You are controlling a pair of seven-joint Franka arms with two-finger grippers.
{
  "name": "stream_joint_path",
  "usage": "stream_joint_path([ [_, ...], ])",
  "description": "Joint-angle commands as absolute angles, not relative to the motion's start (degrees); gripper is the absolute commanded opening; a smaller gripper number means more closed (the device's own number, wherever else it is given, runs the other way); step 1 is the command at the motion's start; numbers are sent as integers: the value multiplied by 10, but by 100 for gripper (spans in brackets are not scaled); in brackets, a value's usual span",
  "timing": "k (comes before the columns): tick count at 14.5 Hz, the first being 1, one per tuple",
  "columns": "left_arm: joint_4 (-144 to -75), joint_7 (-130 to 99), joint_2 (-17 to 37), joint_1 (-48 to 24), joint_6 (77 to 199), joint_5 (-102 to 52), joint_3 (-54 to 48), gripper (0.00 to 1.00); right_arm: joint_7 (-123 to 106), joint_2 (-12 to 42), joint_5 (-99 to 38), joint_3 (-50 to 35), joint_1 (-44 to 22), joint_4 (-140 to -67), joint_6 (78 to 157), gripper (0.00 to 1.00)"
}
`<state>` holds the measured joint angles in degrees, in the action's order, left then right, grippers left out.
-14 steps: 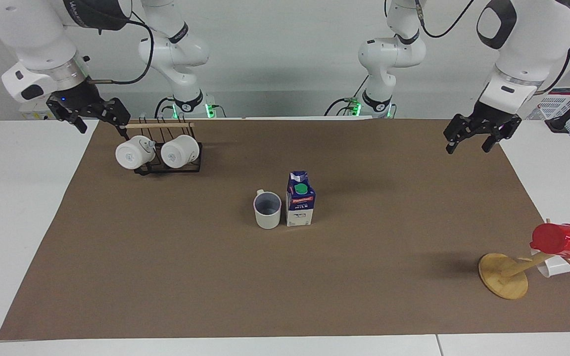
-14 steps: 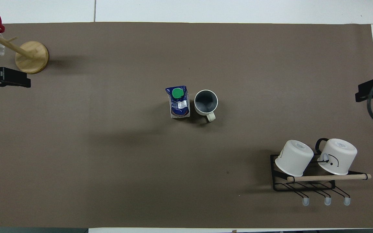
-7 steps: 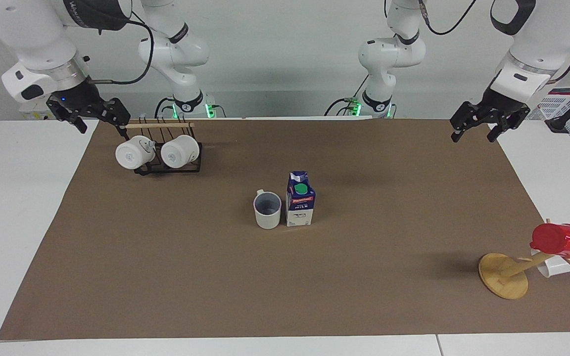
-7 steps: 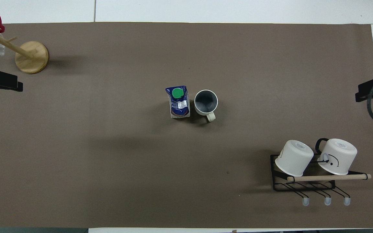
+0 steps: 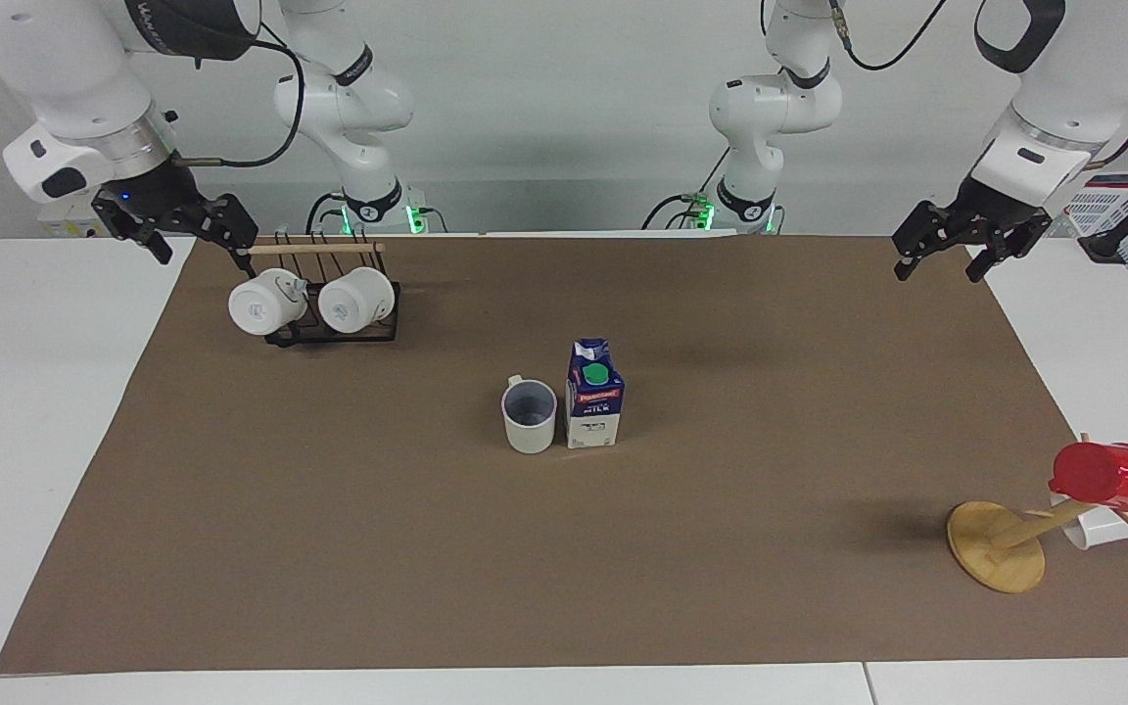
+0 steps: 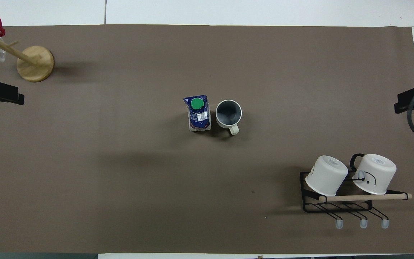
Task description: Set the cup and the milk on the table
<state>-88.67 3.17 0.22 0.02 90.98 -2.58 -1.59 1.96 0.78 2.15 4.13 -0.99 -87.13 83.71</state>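
Near the middle of the worktop [image 5: 55,441], on the brown mat [image 5: 721,548], the cup [image 5: 530,415] stands upright just beside the milk [image 5: 593,394], on the carton's side toward the right arm's end; whether the two touch I cannot tell. Both are well apart from either set of fingers. The right gripper [image 5: 200,231] hangs over the mat's edge by the mug rack [image 5: 331,294], fingers spread and holding nothing. The left gripper [image 5: 956,250] hangs over the mat's side at the left arm's end, its fingers [image 5: 904,266] parted and empty. A mug tree [image 5: 1000,543] with a red cup [image 5: 1107,476] stands farther from the robots than the milk.
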Motion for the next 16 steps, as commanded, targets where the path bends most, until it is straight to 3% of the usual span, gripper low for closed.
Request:
stream_joint_path([
  [1,-886,42,-1,7,895,-17,-19,100,6,5,10,39,-1,-876,836,100],
  [16,-899,40,-9,5,899,-11,-20,100,6,5,10,39,-1,-875,836,100],
])
